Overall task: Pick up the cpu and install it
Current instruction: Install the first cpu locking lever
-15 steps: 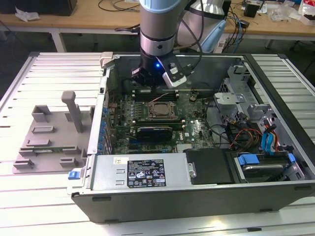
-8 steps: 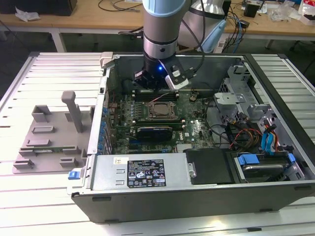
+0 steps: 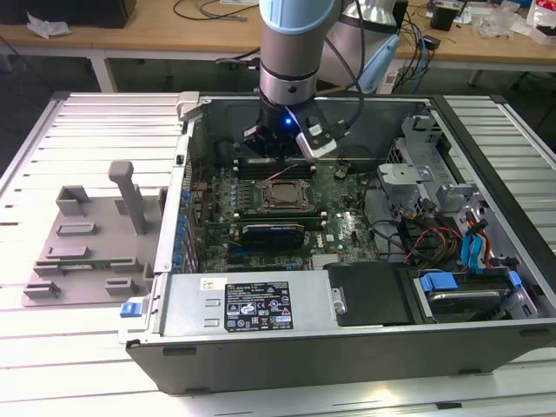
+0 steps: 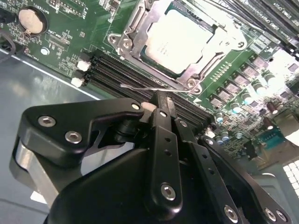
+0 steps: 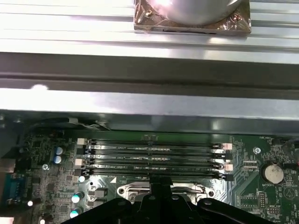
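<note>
Arm: silver-grey cylindrical wrist joint [image 3: 291,82], pale blue cap [image 3: 295,22], small blue light [image 3: 287,120] lit. Black angular gripper [image 4: 161,100]; silver screws [image 4: 167,190] at pivots.

Arm [image 3: 295,43] vertical; tool [image 4: 161,99] closed, pointing down.

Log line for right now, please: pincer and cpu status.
pincer: shut, empty | cpu: in socket frame on motherboard | pincer near: memory slots
</note>
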Motion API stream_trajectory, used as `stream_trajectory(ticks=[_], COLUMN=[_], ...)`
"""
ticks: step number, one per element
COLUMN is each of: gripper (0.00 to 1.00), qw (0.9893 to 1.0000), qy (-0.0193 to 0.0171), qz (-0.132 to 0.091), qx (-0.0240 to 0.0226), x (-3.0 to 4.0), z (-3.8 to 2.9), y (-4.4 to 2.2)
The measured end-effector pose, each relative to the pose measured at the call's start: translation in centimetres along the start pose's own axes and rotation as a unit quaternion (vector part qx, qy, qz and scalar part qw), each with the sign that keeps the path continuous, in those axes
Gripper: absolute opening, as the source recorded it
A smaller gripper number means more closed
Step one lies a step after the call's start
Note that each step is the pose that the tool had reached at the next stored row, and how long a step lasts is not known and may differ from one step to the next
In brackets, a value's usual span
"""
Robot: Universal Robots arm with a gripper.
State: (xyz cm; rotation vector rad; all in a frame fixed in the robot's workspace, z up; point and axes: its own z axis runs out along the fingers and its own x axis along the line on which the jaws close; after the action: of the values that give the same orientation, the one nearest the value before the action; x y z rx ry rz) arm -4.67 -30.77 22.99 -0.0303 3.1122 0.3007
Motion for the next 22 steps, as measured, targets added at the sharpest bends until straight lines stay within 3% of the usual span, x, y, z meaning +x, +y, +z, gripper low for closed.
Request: stream_trajectory(ticks=[4, 8, 9, 10, 11, 12, 16, 19, 22], gripper=[0.11, 0.11, 0.11, 0.11, 0.11, 0.11, 0.11, 0.11, 0.11], qw=[1.0000, 0.9992, 0.9992, 0.9991, 0.9990, 0.9990, 0.9985, 0.9981, 0.9961], qy=[-0.0004, -0.0076, -0.0087, -0.0192, -0.0249, -0.0250, -0.0337, -0.0364, -0.0478], qz=[0.002, 0.040, 0.040, 0.038, 0.037, 0.037, 0.043, 0.050, 0.074], qx=[-0.0001, 0.0007, 0.0005, -0.0002, -0.0006, -0.0005, -0.0003, 0.0002, 0.0018], x=[-0.03, -0.16, -0.16, -0.14, -0.14, -0.14, -0.02, 0.29, 0.31], z=[0.06, 0.42, 0.45, 0.50, 0.52, 0.51, 1.05, 1.28, 1.68], y=[-0.01, -0.09, -0.09, -0.10, -0.10, -0.10, -0.21, -0.21, -0.24])
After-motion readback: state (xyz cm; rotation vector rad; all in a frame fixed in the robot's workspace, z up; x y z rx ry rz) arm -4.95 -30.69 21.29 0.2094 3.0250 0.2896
